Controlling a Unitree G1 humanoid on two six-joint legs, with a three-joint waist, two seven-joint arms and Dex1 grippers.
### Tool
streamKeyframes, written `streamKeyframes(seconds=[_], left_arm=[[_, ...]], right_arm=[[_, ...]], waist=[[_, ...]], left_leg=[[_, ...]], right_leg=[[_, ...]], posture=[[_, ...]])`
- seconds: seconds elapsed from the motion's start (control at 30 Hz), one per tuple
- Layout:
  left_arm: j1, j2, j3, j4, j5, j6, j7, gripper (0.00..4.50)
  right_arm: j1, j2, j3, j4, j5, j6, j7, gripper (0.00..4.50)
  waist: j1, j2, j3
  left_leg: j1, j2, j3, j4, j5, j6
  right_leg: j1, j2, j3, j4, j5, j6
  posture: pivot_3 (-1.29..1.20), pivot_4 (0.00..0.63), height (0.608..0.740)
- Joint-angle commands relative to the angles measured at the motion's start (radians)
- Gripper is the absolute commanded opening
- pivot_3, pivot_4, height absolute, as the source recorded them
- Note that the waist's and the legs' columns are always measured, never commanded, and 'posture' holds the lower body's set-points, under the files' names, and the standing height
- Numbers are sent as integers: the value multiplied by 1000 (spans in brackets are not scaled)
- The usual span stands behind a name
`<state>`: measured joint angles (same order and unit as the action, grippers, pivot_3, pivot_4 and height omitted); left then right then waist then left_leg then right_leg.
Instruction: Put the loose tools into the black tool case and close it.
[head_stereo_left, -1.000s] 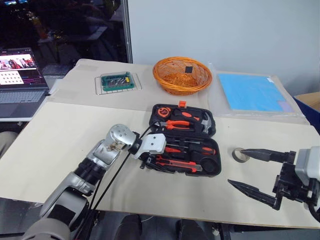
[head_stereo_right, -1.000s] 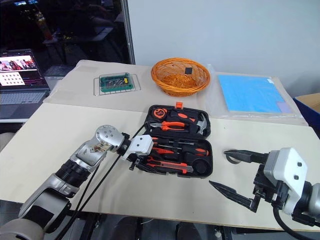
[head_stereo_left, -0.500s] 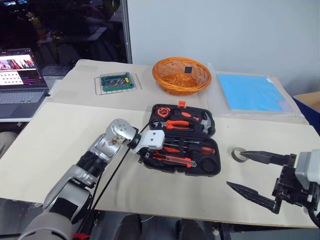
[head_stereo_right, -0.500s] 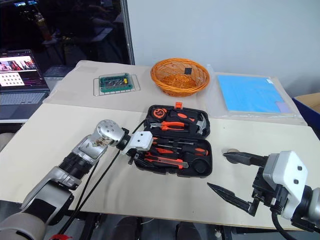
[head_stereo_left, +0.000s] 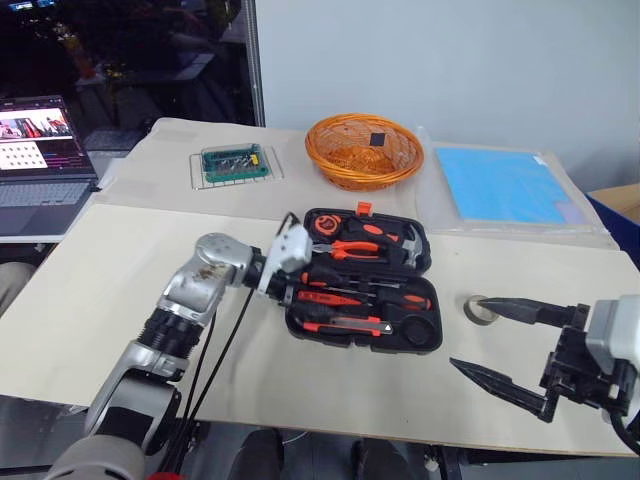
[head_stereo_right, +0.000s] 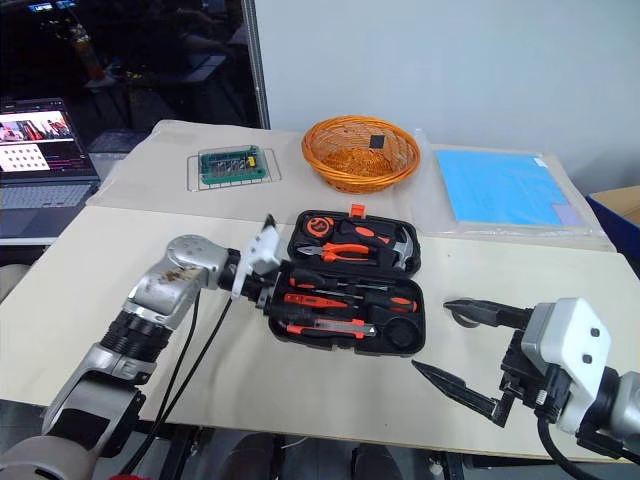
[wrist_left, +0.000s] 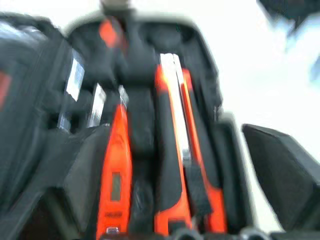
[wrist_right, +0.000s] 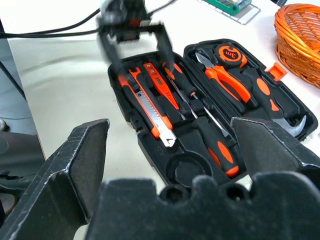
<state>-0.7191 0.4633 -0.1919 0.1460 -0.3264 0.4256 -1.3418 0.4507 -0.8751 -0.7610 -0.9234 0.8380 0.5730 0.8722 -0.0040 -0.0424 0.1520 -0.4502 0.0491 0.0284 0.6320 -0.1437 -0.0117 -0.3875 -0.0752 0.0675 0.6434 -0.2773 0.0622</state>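
Left eye view: right gripper (head_stereo_left: 508, 342) hangs wide open over the near right of the desk (head_stereo_left: 120, 270), well apart from the black tool case (head_stereo_left: 366, 283), which lies open mid-desk with screwdrivers (head_stereo_left: 372, 298) and knife (head_stereo_left: 345, 323) seated in its near half. Left gripper (head_stereo_right: 268, 290) sits at the case's left end, fingers apart, nothing held. Since a second ago it has lifted and rolled, fingers spreading. Roll of tape (head_stereo_left: 478, 308) beside the right gripper; orange basket (head_stereo_left: 365, 150) beyond.
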Motion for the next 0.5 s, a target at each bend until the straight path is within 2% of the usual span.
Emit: streamKeyframes(seconds=[0.03, 0.2, 0.27, 0.37, 0.5], left_arm=[[103, -30, 36, -88, -25, -14, 99, 2436], [223, -44, -58, -67, 119, -78, 225, 578], [230, -33, -104, -48, 170, -85, 241, 27], [218, 7, -208, -23, 260, -48, 223, 27], [192, 17, -265, 5, 294, -6, 216, 27]], right_arm=[[-25, -2, 17, 2, -9, -22, -11, 4500], [-64, -16, 51, 17, -15, -17, -16, 4500], [-70, -17, 54, 19, -16, -14, -14, 4500], [-66, -27, 54, 17, -12, 3, -13, 4500], [-43, -37, 50, 8, 3, 28, -16, 4500]], waist=[[0, 1, -1], [2, 1, 0], [7, 1, -1], [10, 1, -2], [11, 4, -7]], left_leg=[[1, 0, 0, 0, 0, 0], [3, 0, 0, 0, 0, 0], [3, 0, 0, 0, 0, 0], [6, 0, 1, 0, 0, 0], [10, 0, 1, -1, -1, -1]], right_leg=[[1, 0, 0, 0, 0, 0], [1, 0, 0, 0, 2, -4], [2, 0, 0, 1, 2, -4], [4, 0, 0, 0, -1, -9], [6, -1, 0, -1, -3, -7]], posture=[[0, 150, 740], [0, 150, 740], [0, 150, 740], [0, 150, 740], [0, 150, 740]])
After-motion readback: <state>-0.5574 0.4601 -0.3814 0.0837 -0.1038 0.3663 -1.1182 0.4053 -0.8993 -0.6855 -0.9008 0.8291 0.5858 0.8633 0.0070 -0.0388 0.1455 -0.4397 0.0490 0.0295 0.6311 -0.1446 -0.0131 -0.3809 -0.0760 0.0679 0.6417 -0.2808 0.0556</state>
